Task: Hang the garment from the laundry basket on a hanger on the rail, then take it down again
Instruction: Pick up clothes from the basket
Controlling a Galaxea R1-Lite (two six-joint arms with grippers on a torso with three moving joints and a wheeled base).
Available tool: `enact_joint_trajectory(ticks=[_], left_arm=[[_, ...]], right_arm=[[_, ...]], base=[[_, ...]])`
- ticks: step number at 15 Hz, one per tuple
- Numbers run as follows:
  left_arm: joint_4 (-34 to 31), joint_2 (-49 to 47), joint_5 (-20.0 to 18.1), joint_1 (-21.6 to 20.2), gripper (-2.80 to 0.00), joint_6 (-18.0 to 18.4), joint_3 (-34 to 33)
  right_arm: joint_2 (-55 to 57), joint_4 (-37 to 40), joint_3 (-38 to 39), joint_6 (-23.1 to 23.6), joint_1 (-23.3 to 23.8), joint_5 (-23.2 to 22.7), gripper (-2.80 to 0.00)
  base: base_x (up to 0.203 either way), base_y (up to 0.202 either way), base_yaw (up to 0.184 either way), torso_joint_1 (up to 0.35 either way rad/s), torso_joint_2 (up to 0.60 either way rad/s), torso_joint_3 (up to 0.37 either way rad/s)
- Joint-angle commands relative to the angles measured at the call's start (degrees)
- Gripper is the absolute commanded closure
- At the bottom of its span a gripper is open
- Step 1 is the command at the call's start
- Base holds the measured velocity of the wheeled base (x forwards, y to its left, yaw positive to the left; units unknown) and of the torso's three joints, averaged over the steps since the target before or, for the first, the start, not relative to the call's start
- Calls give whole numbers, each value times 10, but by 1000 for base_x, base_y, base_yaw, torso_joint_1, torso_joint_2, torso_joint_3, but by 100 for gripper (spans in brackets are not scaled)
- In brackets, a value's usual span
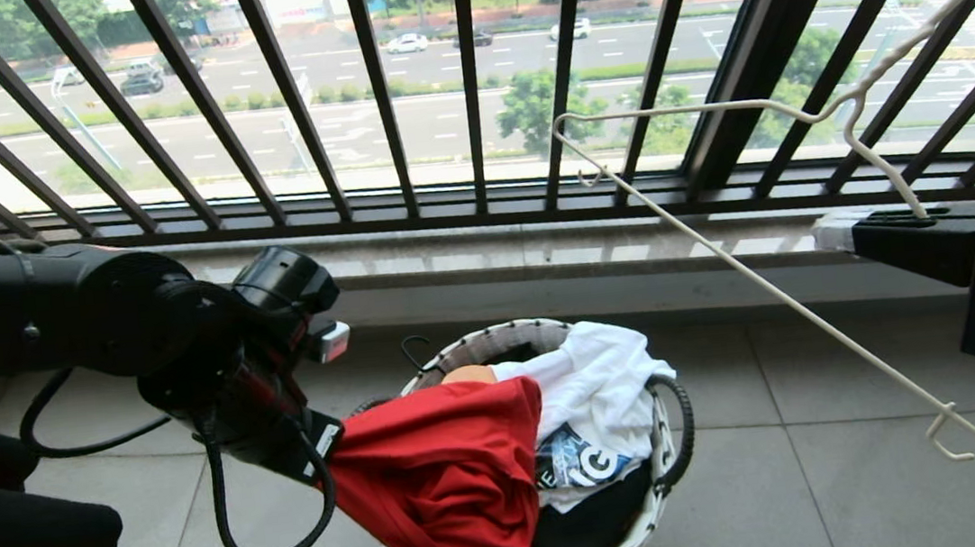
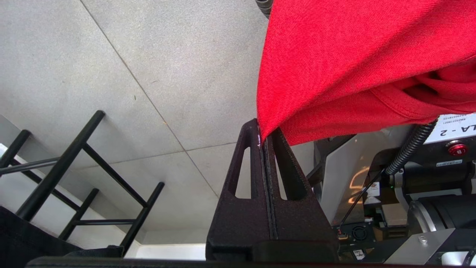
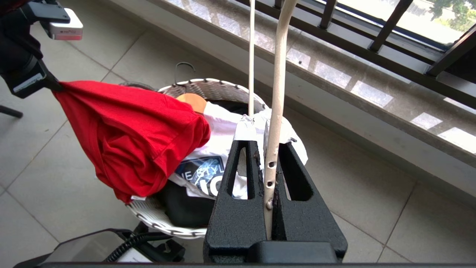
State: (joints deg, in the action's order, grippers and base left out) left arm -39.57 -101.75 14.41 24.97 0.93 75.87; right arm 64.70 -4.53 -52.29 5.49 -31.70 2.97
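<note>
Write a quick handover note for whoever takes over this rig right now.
Left pincer: shut on the red T-shirt, pulling a corner up and aside from the laundry basket.
Right pincer: shut on the white wire hanger, held above the floor right of the basket.
Done: both items gripped.
Left: lift the shirt fully out, dress it on the hanger, hang it on the rail (not in view), then take it down.

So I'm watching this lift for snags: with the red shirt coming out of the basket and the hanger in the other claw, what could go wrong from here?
1. The left claw pinches only a small fold of the red T-shirt; it may slip out.
2. The shirt's lower part still lies in the laundry basket beside the white T-shirt, which could be dragged along.
3. The right claw grips the wire hanger at one spot, so it might swing.
</note>
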Motion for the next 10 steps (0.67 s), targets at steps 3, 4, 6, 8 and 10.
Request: enact_joint_trajectory(ticks=[3, 4, 6, 8, 10], left_arm=[[0, -26, 38, 3, 0, -5, -2], [1, -36, 41, 6, 0, -7, -1], [1, -39, 41, 16, 0, -9, -3], [1, -36, 40, 19, -128, -9, -3], [0, -18, 39, 32, -280, -10, -3]], right_arm=[[4, 0, 0, 1, 0, 1, 0], [3, 0, 0, 1, 0, 1, 0], [3, 0, 0, 1, 0, 1, 0], [3, 0, 0, 1, 0, 1, 0], [3, 0, 0, 1, 0, 1, 0]], base=[[0, 0, 0, 0, 0, 0], [0, 0, 0, 0, 0, 0], [0, 0, 0, 0, 0, 0], [0, 0, 0, 0, 0, 0], [0, 0, 0, 0, 0, 0]])
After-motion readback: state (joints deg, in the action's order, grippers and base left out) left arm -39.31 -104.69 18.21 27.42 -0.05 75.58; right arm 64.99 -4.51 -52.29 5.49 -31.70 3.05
